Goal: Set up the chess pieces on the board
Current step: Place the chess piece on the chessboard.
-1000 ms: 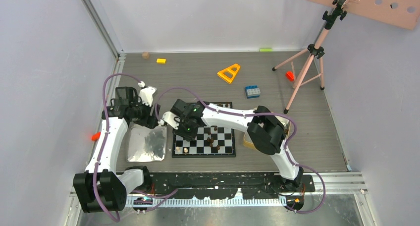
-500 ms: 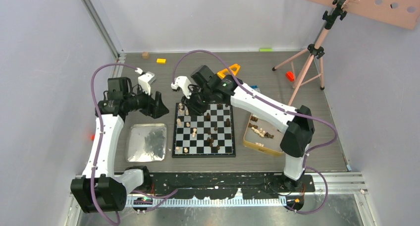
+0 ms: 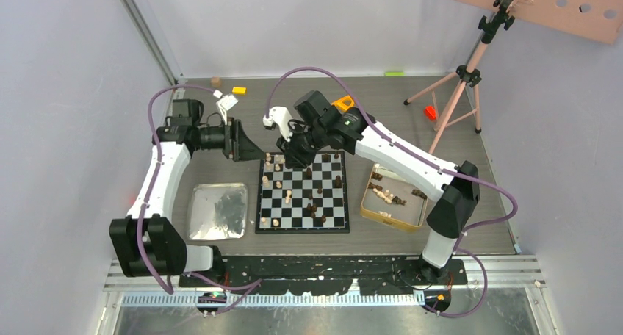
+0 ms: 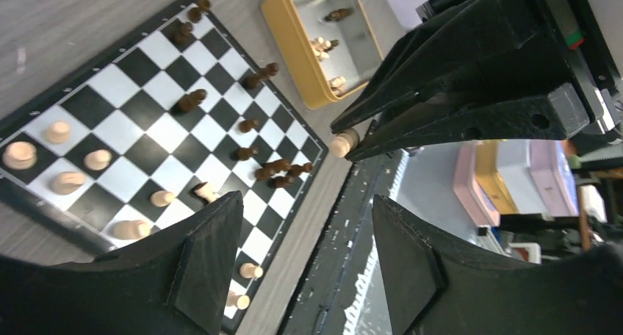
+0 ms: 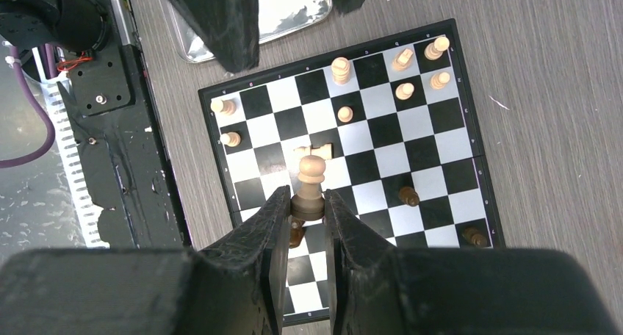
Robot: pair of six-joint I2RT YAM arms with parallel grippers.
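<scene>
Right end effector: closed on one light tan chess piece, held above the board near its far edge.
Left end effector: jaws apart, empty, just off the board's far-left corner.
Board: flat on the tabletop, tan and dark pieces scattered on it.
Gold-rimmed tin: right of the board, holds more pieces.

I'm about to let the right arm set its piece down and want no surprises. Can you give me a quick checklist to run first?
1. Right pincer shut on the light tan piece, held upright: not ok, it is tipped head down.
2. Left pincer open, empty, beside the far left corner of the board: ok.
3. Destination square free: cannot tell which one it is.
4. Pieces on the board all standing: not ok, a toppled light piece lies mid-board.
5. Gold tin emptied: not ok, pieces inside.
</scene>
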